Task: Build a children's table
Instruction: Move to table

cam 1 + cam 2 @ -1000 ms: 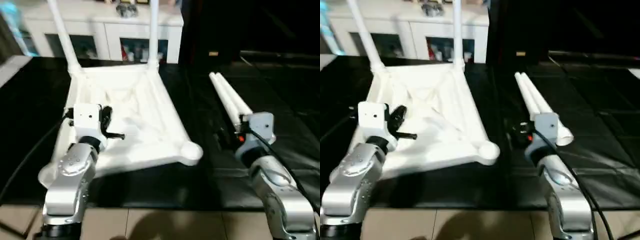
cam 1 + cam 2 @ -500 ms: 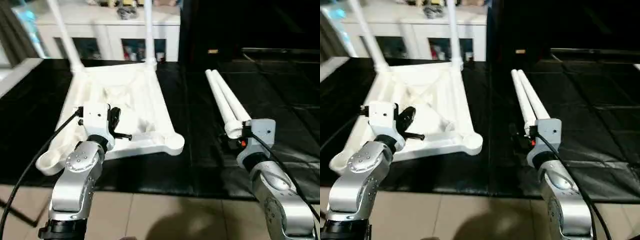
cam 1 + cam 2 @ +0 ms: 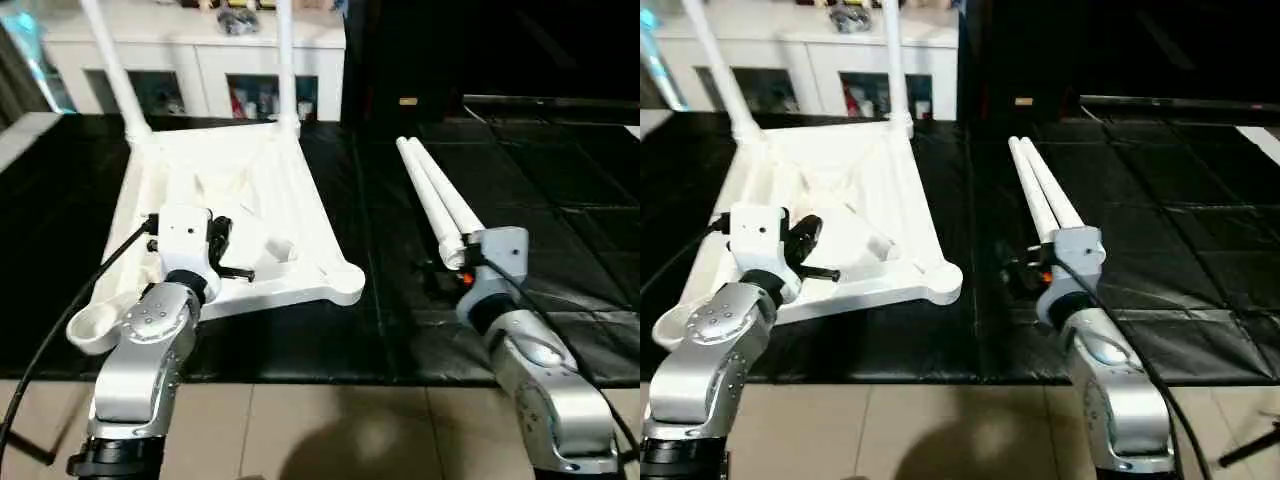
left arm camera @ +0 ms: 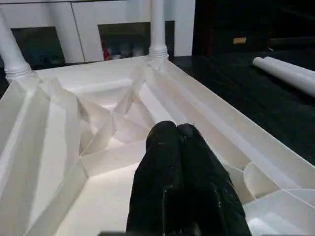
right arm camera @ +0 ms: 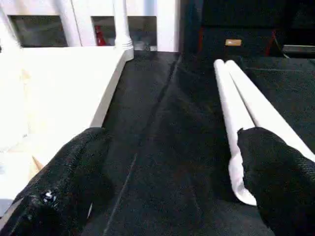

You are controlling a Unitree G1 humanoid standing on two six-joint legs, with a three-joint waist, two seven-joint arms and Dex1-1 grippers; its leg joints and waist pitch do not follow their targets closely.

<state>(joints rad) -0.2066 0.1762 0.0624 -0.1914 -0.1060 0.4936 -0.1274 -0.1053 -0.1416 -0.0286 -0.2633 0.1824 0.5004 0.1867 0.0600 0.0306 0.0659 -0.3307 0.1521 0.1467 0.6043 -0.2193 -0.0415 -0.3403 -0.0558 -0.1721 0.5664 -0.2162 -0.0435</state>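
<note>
The tabletop (image 3: 235, 215) lies upside down on the black mat (image 3: 560, 230), ribbed underside up, toward the mat's left side and stopping short of its front edge. Two legs (image 3: 110, 60) already stand upright in the two far corner sockets, in front of the white cabinet (image 3: 200, 70). The two near sockets, the left one (image 3: 95, 325) and the right one (image 3: 345, 285), are empty. Two loose legs (image 3: 435, 195) lie side by side, touching, on the mat to the right of the tabletop and well apart from it. The left gripper (image 4: 177, 132) hovers over the ribs with its fingers pressed together and nothing between them. The right gripper (image 5: 167, 167) has its jaws spread wide, one finger (image 5: 268, 162) just beside the near end of the loose legs, holding nothing. The likely trouble lies in the pickup: since the two legs touch, closing on one may nudge or roll the other, or pinch both. A grip so near the end of a long tapered tube could also let it droop or swing. A carried leg might knock the standing legs or shove the light tabletop off the mat's front edge.
</note>
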